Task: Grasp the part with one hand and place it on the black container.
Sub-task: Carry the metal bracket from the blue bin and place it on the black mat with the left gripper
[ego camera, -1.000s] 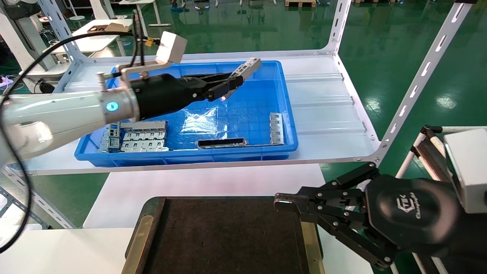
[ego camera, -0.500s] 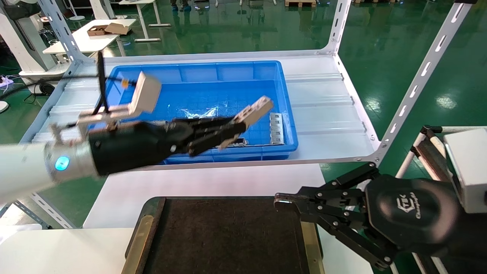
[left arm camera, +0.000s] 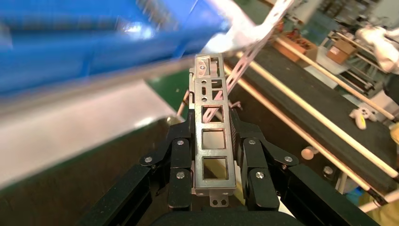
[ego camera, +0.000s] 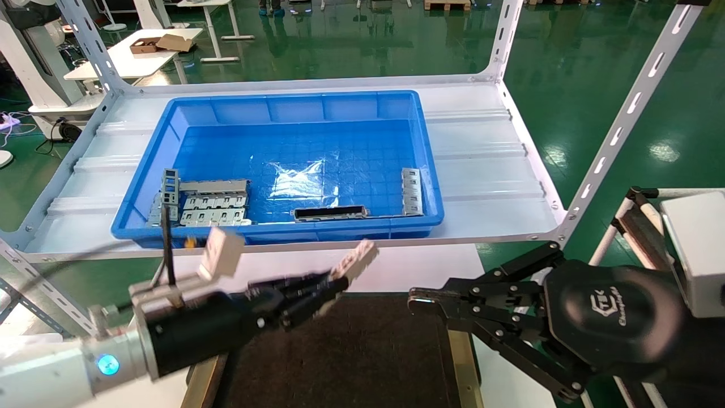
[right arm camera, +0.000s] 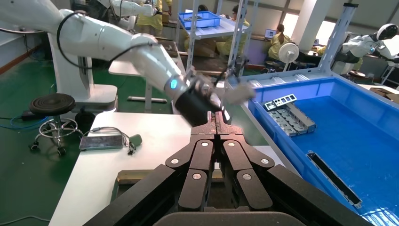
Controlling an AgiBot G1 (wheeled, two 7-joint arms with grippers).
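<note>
1. While the left gripper (ego camera: 323,289) hangs over the far edge of the black container (ego camera: 362,362), its fingers (left arm camera: 181,162) are clamped on the two long sides of the part (left arm camera: 212,146), which sticks out past the fingertips, tilted up and toward the shelf.
2. From the left wrist view, the part's row of square openings faces the camera, with the pads pressing near its lower half.
3. The part (ego camera: 355,262) is in the air, not touching the container.
4. Off to the right, the right gripper (ego camera: 419,300) sits at the container's right edge, fingers pressed together on nothing.
5. Behind them, on the white shelf (ego camera: 487,164), the blue bin (ego camera: 294,107) holds grey plates (ego camera: 209,204) at its near left corner, a dark-faced bar (ego camera: 330,213) along the near wall, and another slim grey bar (ego camera: 412,191) at the right.
</note>
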